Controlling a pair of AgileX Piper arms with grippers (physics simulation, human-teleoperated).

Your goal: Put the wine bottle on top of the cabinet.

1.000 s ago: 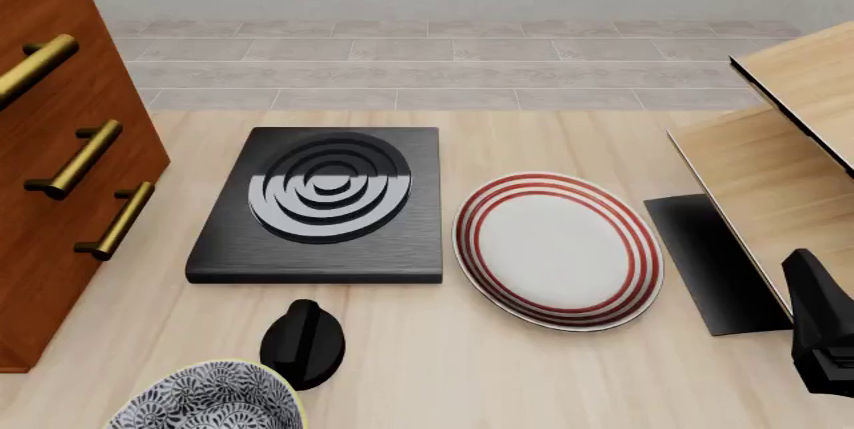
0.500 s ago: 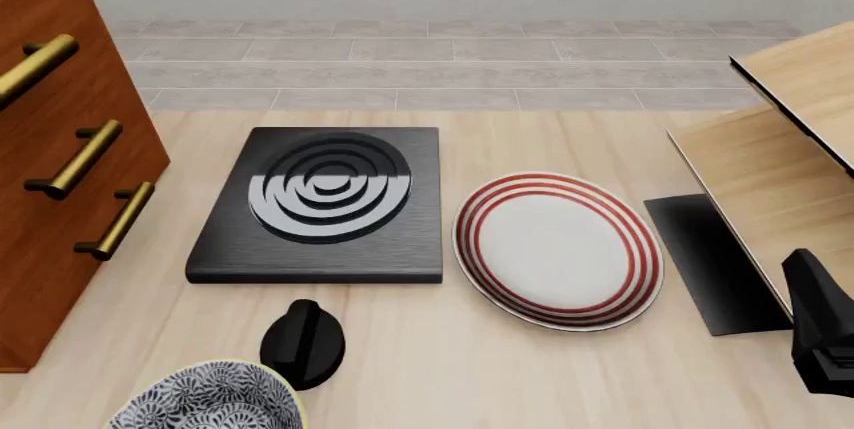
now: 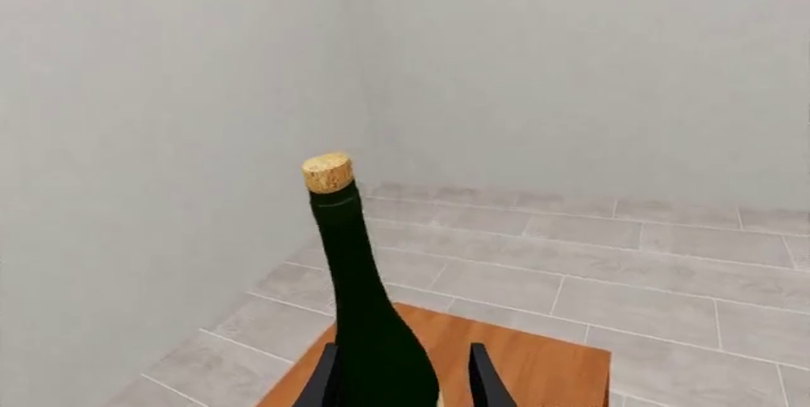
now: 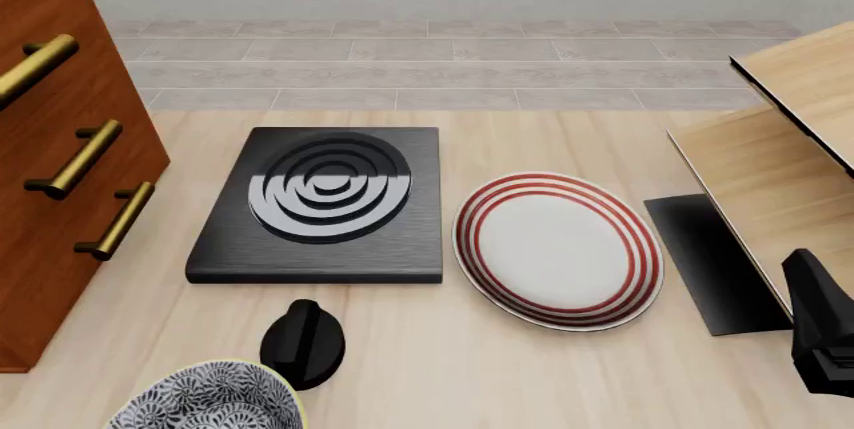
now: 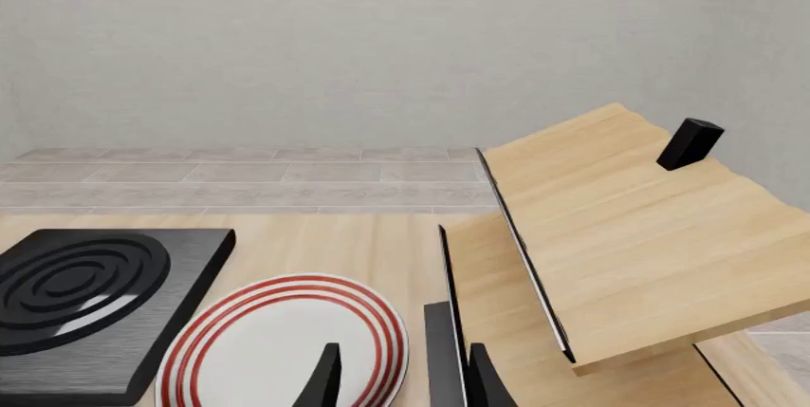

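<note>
In the left wrist view the dark green wine bottle (image 3: 367, 312) with a tan cork stands upright over the reddish-brown top of the cabinet (image 3: 544, 369). My left gripper (image 3: 402, 383) has one finger on each side of the bottle's body, spread wide, with a gap showing on one side. The bottle's base and label are hidden. The front view shows the cabinet (image 4: 54, 219) with brass handles at the left edge; the bottle and left arm are out of that view. My right gripper (image 5: 402, 383) is open and empty above the striped plate's edge.
On the table are a black hob board (image 4: 320, 204), a red-ringed plate (image 4: 558, 249), a black knob (image 4: 303, 344) and a patterned bowl (image 4: 207, 399). A pale wood shelf unit (image 4: 787, 159) and a black mat (image 4: 714, 259) are at the right, by my right arm (image 4: 821, 334).
</note>
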